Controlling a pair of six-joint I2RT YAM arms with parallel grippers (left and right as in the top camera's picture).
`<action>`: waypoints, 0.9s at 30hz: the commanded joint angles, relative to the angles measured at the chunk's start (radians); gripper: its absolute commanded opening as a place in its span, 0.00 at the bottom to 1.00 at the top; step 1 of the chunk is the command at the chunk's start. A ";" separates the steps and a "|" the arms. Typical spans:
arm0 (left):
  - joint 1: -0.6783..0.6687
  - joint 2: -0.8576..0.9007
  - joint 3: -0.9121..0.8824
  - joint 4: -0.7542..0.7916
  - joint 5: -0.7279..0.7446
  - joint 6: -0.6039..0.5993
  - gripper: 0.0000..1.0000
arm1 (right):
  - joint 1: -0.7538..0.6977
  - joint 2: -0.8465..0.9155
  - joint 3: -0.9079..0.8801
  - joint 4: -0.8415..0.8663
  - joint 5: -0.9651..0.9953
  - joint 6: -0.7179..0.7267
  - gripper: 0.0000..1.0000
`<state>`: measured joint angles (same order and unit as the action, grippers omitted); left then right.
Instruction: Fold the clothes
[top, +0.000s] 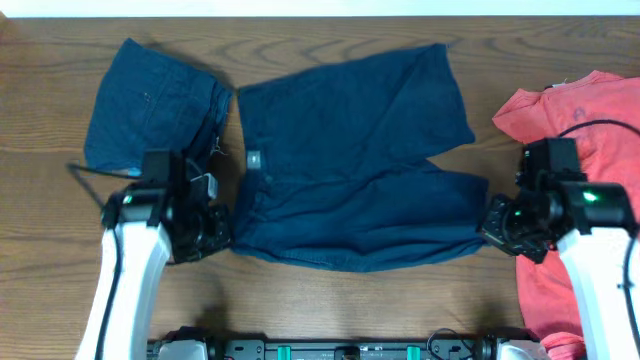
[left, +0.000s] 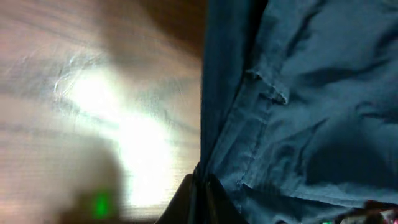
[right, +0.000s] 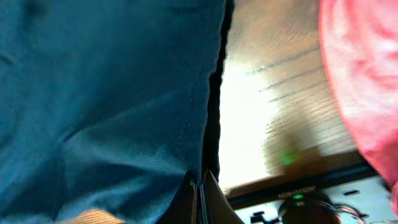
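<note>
Navy blue shorts (top: 350, 160) lie spread out in the middle of the table, waistband to the left, legs to the right. My left gripper (top: 222, 232) is shut on the shorts' near waistband corner; the left wrist view shows the shorts' cloth edge pinched between the fingers (left: 202, 199). My right gripper (top: 487, 228) is shut on the hem of the near leg; the right wrist view shows the shorts' cloth (right: 106, 93) clamped between the fingers (right: 200, 199). A second pair of navy shorts (top: 150, 105) lies folded at the far left.
A red garment (top: 590, 140) lies heaped at the right edge of the table, under my right arm; it also shows in the right wrist view (right: 364, 74). The wooden table (top: 330, 300) has a black rail along its front edge.
</note>
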<state>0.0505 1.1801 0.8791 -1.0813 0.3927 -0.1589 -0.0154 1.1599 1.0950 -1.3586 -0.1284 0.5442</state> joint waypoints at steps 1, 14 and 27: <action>0.003 -0.105 0.054 -0.064 -0.023 -0.021 0.06 | -0.004 -0.061 0.121 -0.039 0.073 -0.014 0.01; 0.003 -0.305 0.215 -0.308 -0.084 -0.023 0.06 | -0.004 -0.086 0.397 -0.045 0.121 -0.014 0.01; 0.003 -0.096 0.190 -0.141 -0.209 -0.023 0.06 | -0.003 0.197 0.397 0.290 0.113 0.000 0.01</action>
<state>0.0483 1.0256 1.0771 -1.2404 0.3454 -0.1837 -0.0124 1.2957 1.4761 -1.1114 -0.1081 0.5411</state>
